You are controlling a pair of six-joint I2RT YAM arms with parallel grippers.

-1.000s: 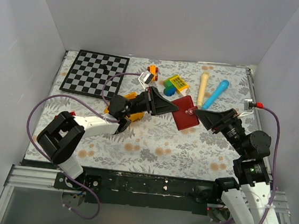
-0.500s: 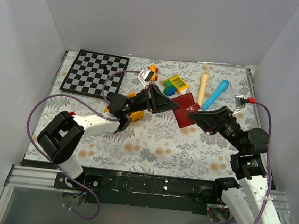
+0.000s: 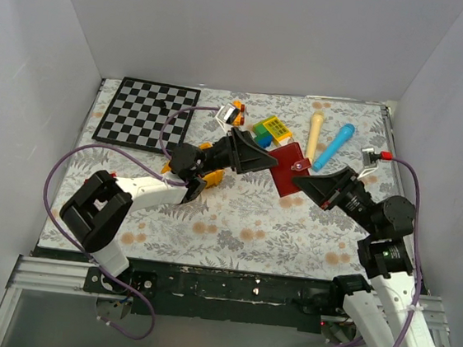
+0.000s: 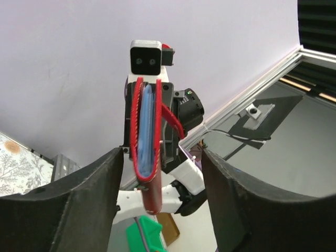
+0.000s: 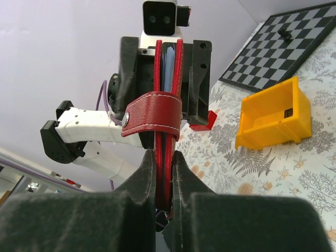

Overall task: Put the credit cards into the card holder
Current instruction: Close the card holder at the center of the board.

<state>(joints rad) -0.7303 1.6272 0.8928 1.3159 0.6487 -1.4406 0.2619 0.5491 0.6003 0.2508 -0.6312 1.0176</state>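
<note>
- The maroon folding card holder (image 3: 288, 169) sits between our two claws, raised off the floral-patterned counter (image 3: 235, 215).
- Our right claw (image 5: 164, 170) is pinched tight on the holder's nearest edge.
- Our left claw (image 4: 163, 157) stands parted, with its fingers clear of the holder on both sides.

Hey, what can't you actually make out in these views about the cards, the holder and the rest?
- No credit cards show in any view. Whether any sit inside the card holder is hidden, as both wrist views see it edge-on.
- Top view: the left gripper and its arm cover most of the yellow bin.
- The dark piece on the chessboard is too small to identify.
</note>
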